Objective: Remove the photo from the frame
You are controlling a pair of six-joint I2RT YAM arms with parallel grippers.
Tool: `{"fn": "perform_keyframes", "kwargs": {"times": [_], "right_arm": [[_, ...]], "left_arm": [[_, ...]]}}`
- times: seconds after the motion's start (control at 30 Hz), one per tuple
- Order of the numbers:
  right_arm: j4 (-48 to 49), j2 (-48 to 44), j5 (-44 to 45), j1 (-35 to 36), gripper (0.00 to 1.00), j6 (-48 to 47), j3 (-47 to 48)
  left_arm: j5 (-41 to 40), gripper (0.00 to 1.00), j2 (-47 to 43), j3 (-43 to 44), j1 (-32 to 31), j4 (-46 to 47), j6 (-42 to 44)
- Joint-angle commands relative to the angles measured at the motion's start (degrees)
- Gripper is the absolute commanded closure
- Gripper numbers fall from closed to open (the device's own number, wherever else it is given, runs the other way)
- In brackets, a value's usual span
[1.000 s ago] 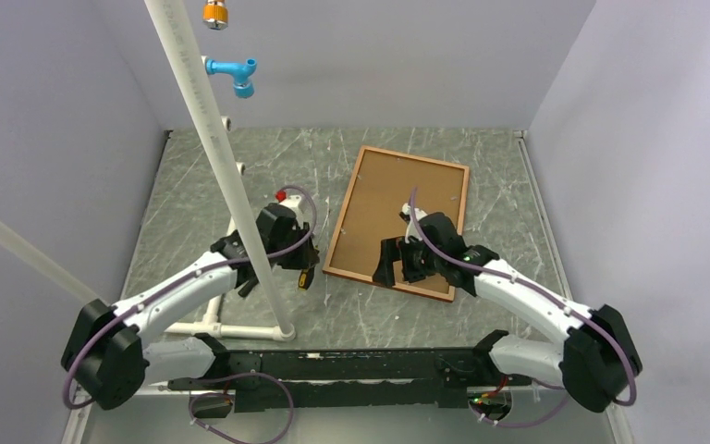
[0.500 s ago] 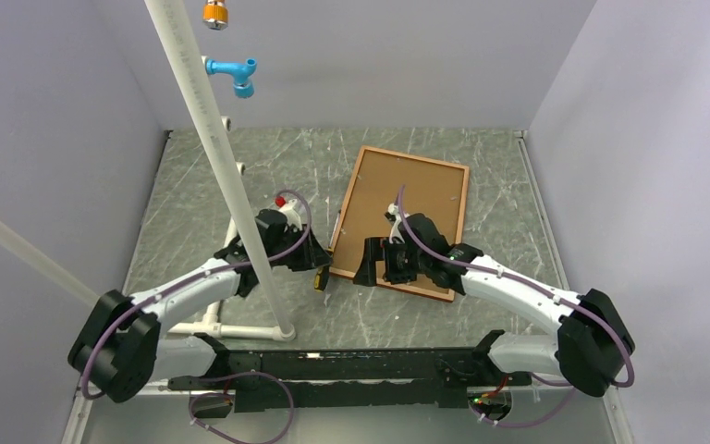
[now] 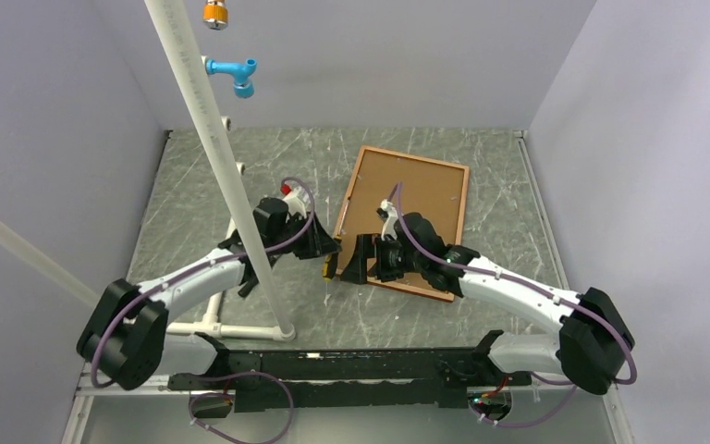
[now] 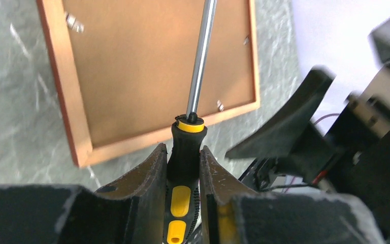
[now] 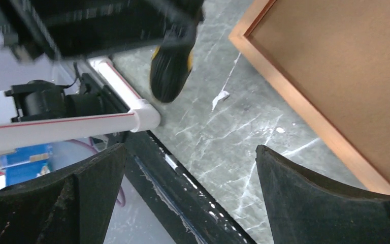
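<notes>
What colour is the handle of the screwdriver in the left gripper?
The screwdriver handle is black with yellow accents; left wrist view shows it best.

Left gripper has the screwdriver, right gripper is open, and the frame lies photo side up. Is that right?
One thing is wrong: the frame lies face down, with its brown backing board up and no photo side showing. The left wrist view shows this plainly. The rest holds: the left gripper has the screwdriver, and the right gripper is open.
</notes>
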Motion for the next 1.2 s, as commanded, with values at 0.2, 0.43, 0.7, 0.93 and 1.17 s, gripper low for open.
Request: {"fn": "perform_keyframes", "kwargs": {"times": [0.2, 0.43, 0.7, 0.93, 1.17], "right_arm": [[19.52, -0.62, 3.93, 3.79, 0.07, 7.46, -3.32], [18.30, -0.02, 11.60, 4.35, 0.18, 6.42, -4.26], [21.64, 1.36, 6.46, 4.36, 0.21, 3.06, -3.72], [26.22, 2.96, 4.50, 4.33, 0.34, 3.46, -5.81], [23.87, 4.66, 5.14, 4.73, 0.55, 3.12, -4.07]], "left_arm": [[7.41, 1.00, 10.71, 1.69, 2.70, 27.78, -19.10], [7.98, 1.00, 12.26, -1.84, 1.71, 36.15, -28.40], [10.06, 1.00, 9.51, -2.38, 1.41, 33.64, -27.33], [9.18, 1.00, 6.74, -1.04, -0.26, 24.21, -22.49], [8.05, 1.00, 4.88, 0.84, -1.28, 16.69, -19.07]]}}
